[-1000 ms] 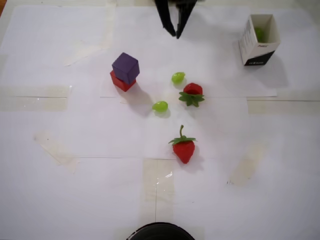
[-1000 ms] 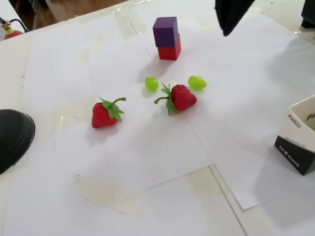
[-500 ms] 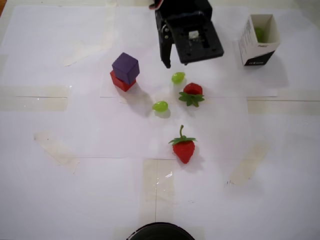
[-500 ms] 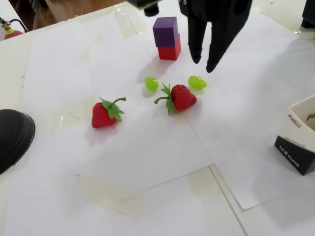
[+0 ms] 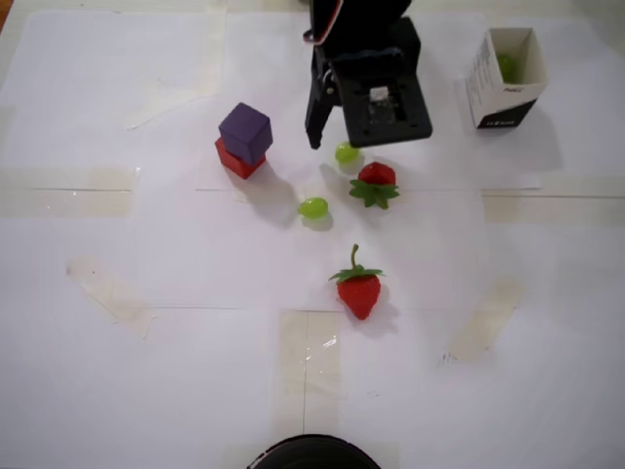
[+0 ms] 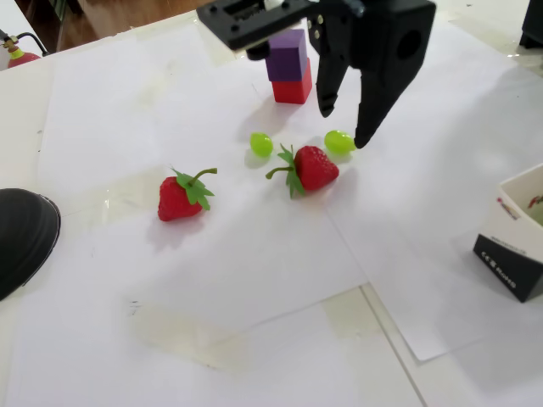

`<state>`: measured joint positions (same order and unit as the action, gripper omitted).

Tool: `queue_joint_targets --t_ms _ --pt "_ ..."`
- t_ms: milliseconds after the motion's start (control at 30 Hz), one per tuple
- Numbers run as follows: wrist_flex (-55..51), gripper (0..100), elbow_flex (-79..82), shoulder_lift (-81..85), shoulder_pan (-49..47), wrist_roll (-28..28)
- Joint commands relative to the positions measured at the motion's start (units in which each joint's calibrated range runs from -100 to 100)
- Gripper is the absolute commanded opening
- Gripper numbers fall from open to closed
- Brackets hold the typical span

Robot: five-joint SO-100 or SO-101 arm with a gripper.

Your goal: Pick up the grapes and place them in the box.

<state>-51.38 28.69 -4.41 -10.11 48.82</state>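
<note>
Gripper (image 6: 344, 127) black, jaws spread apart, nothing between the tips gripped. In the fixed view the two fingers point down, one tip just above and left of a grape (image 6: 339, 142), the other tip at that grape's right edge; touching or only very close, cannot tell. Overhead view: same grape (image 5: 346, 152) sits half under the gripper body (image 5: 332, 147), one finger tip just left of it, other finger hidden by the body.

Second grape (image 6: 261, 144) lies well left of the jaws in the fixed view, loose on the white paper; in the overhead view it (image 5: 312, 207) is below and slightly left of the jaws. Strawberry (image 6: 312, 168) with green leaves lies just below the jaws, close beside the first grape, between the two grapes in the fixed view. Another strawberry (image 6: 179, 197) is far to the lower left of the jaws.

Purple cube (image 6: 287, 54) stacked on a red cube (image 6: 293, 89), behind and left of the jaws, partly covered by the arm in the fixed view.

Box (image 5: 508, 88) stands well to the right of the jaws in the overhead view, open top, something green (image 5: 507, 65) inside, likely a grape. Fixed view shows only the box's corner (image 6: 513, 246) at the right edge.

Black round object (image 6: 21, 237) at the left edge of the fixed view, far from the jaws.
</note>
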Motion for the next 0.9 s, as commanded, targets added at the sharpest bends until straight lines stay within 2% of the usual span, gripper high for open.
queue_joint_targets --t_ms 0,133,867 --pt "2.5 23 -3.9 0.0 -0.3 0.1" --pt "2.7 20 -3.7 -0.2 -0.1 0.1" --pt "1.2 15 0.4 1.2 0.6 0.1"
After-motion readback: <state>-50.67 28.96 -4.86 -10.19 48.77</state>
